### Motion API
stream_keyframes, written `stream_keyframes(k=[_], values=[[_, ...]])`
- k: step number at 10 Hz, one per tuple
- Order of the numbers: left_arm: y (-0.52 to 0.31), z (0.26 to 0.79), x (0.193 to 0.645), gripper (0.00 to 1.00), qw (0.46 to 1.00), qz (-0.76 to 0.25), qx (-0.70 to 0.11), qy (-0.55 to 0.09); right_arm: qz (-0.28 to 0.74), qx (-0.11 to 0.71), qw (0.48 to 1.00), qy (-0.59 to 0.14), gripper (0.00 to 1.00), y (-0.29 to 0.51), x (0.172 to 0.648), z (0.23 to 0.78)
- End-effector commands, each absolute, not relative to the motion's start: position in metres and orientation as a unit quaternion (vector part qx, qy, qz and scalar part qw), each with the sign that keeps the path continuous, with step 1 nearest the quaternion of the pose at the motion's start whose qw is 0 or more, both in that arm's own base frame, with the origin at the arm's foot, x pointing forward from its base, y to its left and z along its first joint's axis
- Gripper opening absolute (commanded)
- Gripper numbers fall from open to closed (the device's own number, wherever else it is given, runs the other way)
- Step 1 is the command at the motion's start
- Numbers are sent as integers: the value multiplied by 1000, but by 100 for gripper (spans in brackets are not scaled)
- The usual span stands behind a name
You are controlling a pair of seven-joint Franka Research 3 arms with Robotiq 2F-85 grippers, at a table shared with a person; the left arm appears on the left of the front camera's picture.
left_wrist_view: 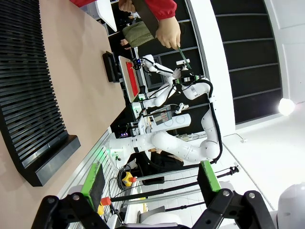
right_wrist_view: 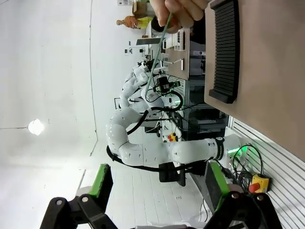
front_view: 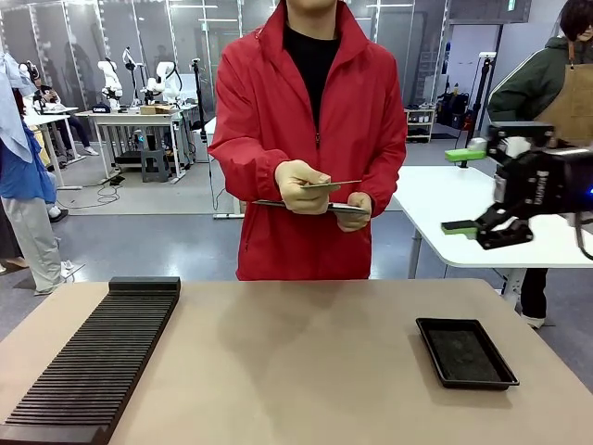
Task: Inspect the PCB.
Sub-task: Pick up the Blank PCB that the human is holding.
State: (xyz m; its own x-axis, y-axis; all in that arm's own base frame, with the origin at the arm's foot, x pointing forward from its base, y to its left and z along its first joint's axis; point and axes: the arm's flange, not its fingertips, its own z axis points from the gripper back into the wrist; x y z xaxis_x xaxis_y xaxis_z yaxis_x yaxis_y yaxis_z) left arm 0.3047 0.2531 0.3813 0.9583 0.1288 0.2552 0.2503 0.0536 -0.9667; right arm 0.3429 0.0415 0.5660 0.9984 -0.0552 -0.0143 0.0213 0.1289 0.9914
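Across the table, a person in a red jacket holds the PCB (front_view: 331,185), a thin green board seen edge-on, in one hand at chest height. Their other hand holds a flat clipboard (front_view: 298,205) just below it. My right gripper (front_view: 461,190) hovers open at the right, level with the board and well apart from it, with nothing between its green pads. In the right wrist view the PCB (right_wrist_view: 159,50) is a thin green line below the person's hand, far beyond my open right gripper (right_wrist_view: 158,181). My left gripper (left_wrist_view: 150,176) is open and empty, with the PCB (left_wrist_view: 183,56) far off.
A small black tray (front_view: 466,352) lies on the table at the right front. A long black slotted rack (front_view: 93,362) lies along the left side. The tan table (front_view: 296,352) is bare between them. A white table (front_view: 445,209) stands behind at the right.
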Motion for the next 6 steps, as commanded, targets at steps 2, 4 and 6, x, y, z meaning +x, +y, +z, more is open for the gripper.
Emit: stream_keyframes(k=[2, 4, 6], values=[[253, 384, 304, 100, 715, -44, -684, -137, -48, 657, 752, 11, 100, 87, 375, 584], [253, 384, 304, 100, 715, -44, -684, -137, -52, 652, 756, 32, 100, 123, 391, 583], [253, 384, 304, 100, 715, -44, -684, -137, -59, 655, 752, 46, 100, 143, 400, 577]])
